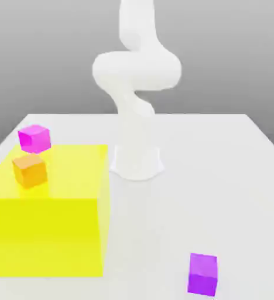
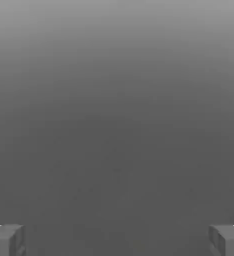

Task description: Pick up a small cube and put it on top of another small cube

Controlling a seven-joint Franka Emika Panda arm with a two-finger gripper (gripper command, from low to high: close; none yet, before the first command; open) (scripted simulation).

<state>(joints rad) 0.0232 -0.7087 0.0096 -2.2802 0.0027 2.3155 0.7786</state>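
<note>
Pincer (image 2: 117, 240) is wide open and holds nothing: in the hand view my two grey fingertips (image 2: 6, 240) sit far apart at opposite edges, with plain grey between them and no cube there.

Step in hand, as I read it: pre-grasp. Nothing picked, nothing stacked. My arm (image 1: 136, 76) stands folded above its base at the back of the table (image 1: 221, 176).

Candidates in the exterior view:
- magenta cube (image 1: 34, 138), far back on the exterior view's left, on top of the yellow block (image 1: 45, 234) at its back left corner.
- orange cube (image 1: 29, 170), on top of the yellow block, near its edge on that same left side.
- purple cube (image 1: 202, 274), on the table at the front, toward the exterior view's right, well apart from the other two.

All three look small, sharp-edged, solid-coloured, sitting flat. They should fit between my fingers.

Next move, my call: choose which cube to lift and which one is the base. Purple has open table all round, so it's the easy grasp. Then swing over it, line my fingers up with two opposite faces, descend and close.

Risk: orange sits raised, so stacking onto it needs extra clearance over the yellow block.
</note>
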